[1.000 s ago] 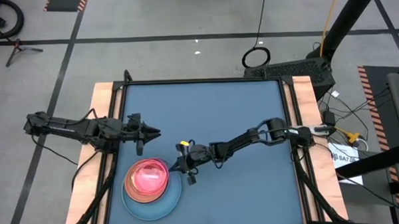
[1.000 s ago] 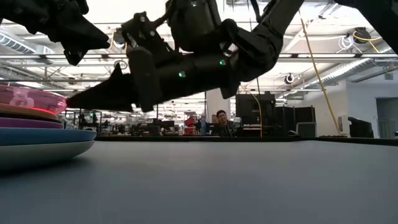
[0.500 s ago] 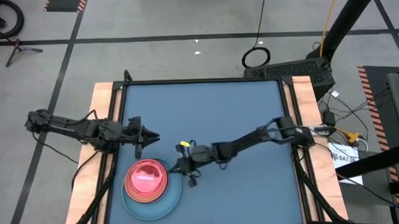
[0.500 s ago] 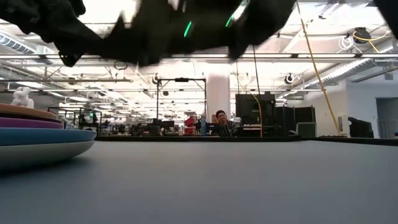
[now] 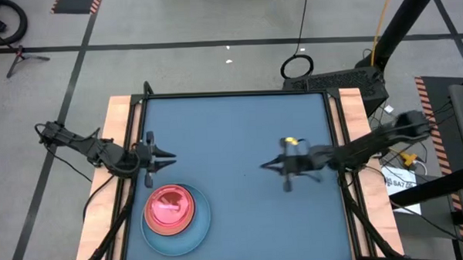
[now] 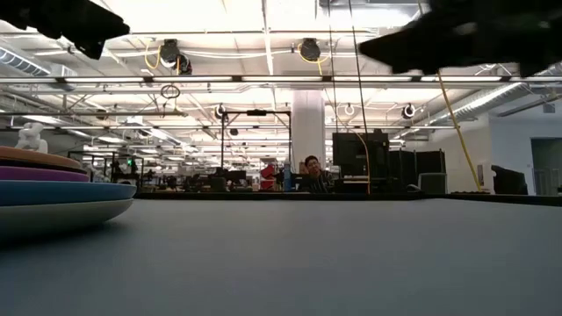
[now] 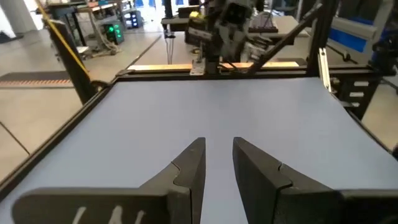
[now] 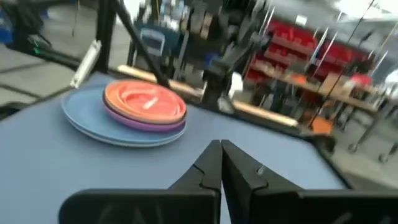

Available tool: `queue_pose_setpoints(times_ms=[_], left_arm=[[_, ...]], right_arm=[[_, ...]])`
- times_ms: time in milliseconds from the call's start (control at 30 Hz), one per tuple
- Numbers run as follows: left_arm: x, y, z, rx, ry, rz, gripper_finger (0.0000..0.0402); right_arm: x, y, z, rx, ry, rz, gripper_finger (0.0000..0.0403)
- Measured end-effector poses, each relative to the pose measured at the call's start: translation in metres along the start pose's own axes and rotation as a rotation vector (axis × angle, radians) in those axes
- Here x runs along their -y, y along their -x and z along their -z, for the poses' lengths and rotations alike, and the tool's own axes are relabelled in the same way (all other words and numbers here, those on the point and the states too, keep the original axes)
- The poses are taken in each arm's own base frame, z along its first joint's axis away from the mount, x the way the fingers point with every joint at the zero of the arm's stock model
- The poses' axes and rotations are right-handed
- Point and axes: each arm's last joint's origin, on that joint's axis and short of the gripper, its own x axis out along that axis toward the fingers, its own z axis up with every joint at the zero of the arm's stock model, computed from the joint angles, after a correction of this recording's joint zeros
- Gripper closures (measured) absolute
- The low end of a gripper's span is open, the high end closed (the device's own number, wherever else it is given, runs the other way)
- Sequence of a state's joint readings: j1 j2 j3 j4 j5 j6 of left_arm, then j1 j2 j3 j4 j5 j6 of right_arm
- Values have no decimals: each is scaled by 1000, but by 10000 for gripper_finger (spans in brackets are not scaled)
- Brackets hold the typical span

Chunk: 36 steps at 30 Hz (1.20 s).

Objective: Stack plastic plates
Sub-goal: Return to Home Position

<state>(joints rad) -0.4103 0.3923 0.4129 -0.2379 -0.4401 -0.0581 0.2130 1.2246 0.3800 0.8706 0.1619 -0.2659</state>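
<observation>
Stacked plates (image 5: 171,209) are set on the table (image 5: 239,122) near the left gripper (image 5: 164,155), slightly parted. The right gripper (image 5: 265,164), closed and empty, is best retracted high, clear of the stack.

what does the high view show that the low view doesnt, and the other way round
Only the high view places the left gripper at the left edge of the table and the right gripper right of centre, and shows the face of the pink top plate. Only the low view: a person beyond the table. Both: the blue plate.
</observation>
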Motion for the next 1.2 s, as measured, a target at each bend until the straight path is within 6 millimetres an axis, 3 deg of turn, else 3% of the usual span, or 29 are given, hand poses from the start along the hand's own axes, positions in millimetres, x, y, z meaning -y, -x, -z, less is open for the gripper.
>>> queue_pose_setpoints(times_ms=[233, 333, 500, 600, 800, 933, 1200], left_arm=[[-2, 2, 0, 8, -37, -24, 314], [-3, 2, 1, -8, -65, -38, 314], [-9, 6, 5, -26, -76, -83, 314], [-14, 11, 7, 30, -55, -96, 314], [-19, 12, 45, 138, 25, -124, 314], [-17, 0, 77, 181, 54, -143, 314], [-16, -7, 81, 187, 9, -125, 314]], right_arm=[[10, 75, 22, 146, 39, 74, 403], [17, 90, 12, 236, 17, 159, 403], [19, 103, 24, 48, 115, 211, 403], [25, 113, 7, 65, 128, 245, 403], [28, 132, 11, 29, 54, 252, 403], [22, 127, 34, -30, 11, 234, 403], [24, 124, 33, 17, 19, 279, 403]])
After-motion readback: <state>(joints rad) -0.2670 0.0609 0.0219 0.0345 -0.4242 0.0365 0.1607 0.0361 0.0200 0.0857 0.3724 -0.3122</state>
